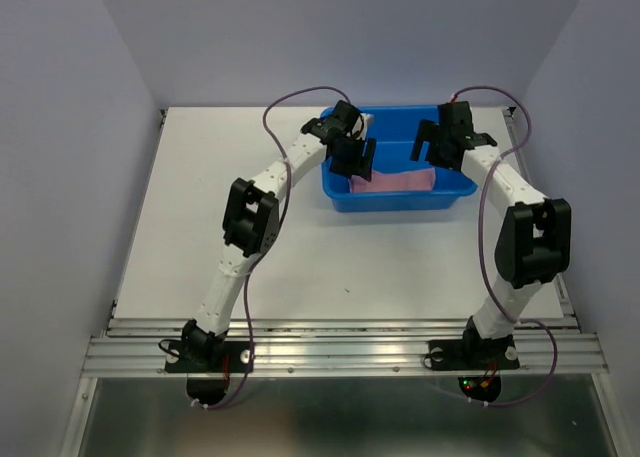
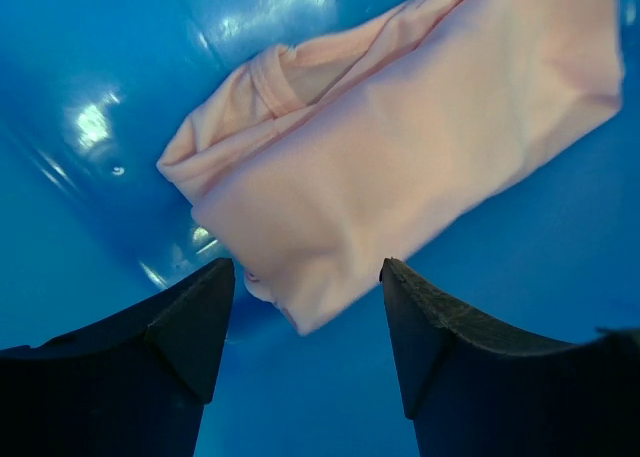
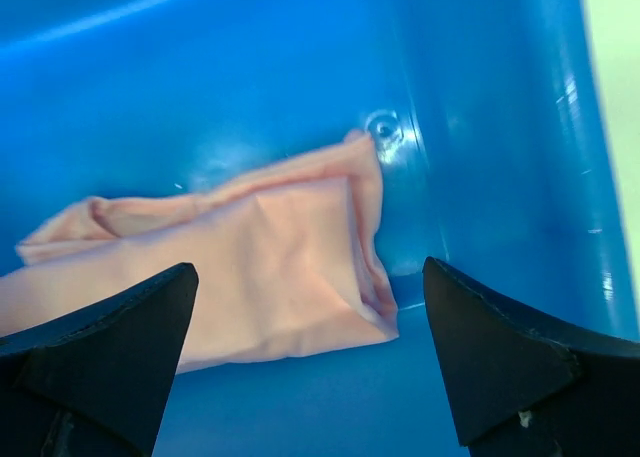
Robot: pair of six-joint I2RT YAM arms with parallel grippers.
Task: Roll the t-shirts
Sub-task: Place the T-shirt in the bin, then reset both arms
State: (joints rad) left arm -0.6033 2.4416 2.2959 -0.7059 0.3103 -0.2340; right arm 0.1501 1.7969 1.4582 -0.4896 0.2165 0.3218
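T-shirt (image 1: 392,182) fabric, light pink and plain, is seen lying inside the bin (image 1: 400,205), gathered into one long flat bundle (whether it is rolled or merely folded cannot be told). The bundle is laid on the bin's floor, close along the bin's near wall, and it runs from near the bin's left end to well past the middle. Nothing of it is draped over the rim.

The bin itself is set on the table (image 1: 300,247), towards the table's far edge, and it is flanked by the two arms.

The left gripper (image 1: 352,157) is held over the left half of the bin, above the bundle's left end. In the left wrist view its fingers (image 2: 190,327) are shown well apart, with a corner of the fabric visible in the gap below them. Nothing is pinched between them, so the jaws are parted and empty. Loose folds and a narrow band of cloth are seen at the bundle's upper edge in that view.

The right gripper (image 1: 440,142) is held over the right half of the bin, above the bundle's right end. Its fingers (image 3: 500,347) are spread very wide in the right wrist view. The fabric's end is seen lying flat on the blue floor between and beyond them, short of the bin's right wall. No cloth is gripped there either.
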